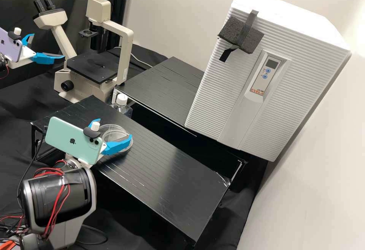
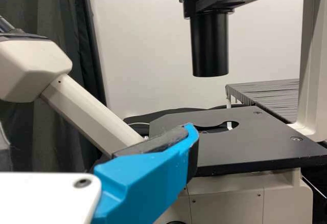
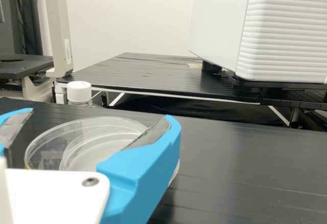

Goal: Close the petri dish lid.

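My right gripper [image 1: 115, 128] is low over the near bench, its fingers shut on the clear petri dish lid [image 1: 112, 126]. The clear petri dish [image 1: 127, 149] rests on the bench beneath, offset from the lid. In the right wrist view the lid [image 3: 84, 123] spans between the tips of my right gripper [image 3: 98, 118], above the dish [image 3: 176, 175], whose rim shows past one finger. My left gripper [image 1: 48, 45] stands open and holds nothing, by the microscope. In the left wrist view, one finger of my left gripper [image 2: 97, 136] appears before the microscope stage.
A white-capped bottle [image 1: 121, 105] stands behind the near bench [image 1: 163, 162], close to the dish. The microscope [image 1: 93, 67] is at the back left. A big white ribbed cabinet [image 1: 213, 102] stands on the rear bench [image 1: 167, 81].
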`<state>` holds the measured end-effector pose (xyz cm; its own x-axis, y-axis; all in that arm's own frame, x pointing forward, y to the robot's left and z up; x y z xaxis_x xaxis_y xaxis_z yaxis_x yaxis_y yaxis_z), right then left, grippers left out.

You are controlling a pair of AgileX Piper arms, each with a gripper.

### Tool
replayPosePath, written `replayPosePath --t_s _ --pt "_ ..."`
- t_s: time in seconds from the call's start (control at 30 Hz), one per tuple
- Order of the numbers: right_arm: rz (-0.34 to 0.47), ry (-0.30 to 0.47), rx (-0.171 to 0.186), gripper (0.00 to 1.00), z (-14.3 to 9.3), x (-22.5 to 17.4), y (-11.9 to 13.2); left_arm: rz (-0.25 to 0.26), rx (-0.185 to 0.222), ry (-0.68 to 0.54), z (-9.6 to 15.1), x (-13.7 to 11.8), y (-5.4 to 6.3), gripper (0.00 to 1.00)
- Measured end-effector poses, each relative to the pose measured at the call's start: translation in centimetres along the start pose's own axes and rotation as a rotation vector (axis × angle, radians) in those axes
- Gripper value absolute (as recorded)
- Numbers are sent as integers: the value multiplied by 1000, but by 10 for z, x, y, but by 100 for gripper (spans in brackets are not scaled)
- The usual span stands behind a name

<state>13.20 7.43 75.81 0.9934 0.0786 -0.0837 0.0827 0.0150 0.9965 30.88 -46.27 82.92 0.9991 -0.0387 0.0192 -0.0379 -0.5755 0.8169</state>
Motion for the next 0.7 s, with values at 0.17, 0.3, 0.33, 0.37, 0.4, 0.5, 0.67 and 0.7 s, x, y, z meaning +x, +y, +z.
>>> replayPosePath --t_s 0.17,0.3,0.33,0.37,0.4,0.5,0.67,0.7 --pt "11 -3 9 0 0 0 3 0 0 0 0 0 0 100" --pt "26 -15 20 0 2 0 5 0 0 0 0 0 0 100" --pt "28 -20 21 0 2 0 5 0 0 0 0 0 0 100" --pt "30 -24 22 0 3 0 6 0 0 0 0 0 0 100" --pt "30 -25 20 0 3 0 6 0 0 0 0 0 0 100" --pt "40 -35 15 0 4 0 7 0 0 0 0 0 0 100" --pt "48 -44 15 0 5 1 8 0 0 0 0 0 0 100" --pt "49 -44 15 0 5 1 8 0 0 0 0 0 0 100"
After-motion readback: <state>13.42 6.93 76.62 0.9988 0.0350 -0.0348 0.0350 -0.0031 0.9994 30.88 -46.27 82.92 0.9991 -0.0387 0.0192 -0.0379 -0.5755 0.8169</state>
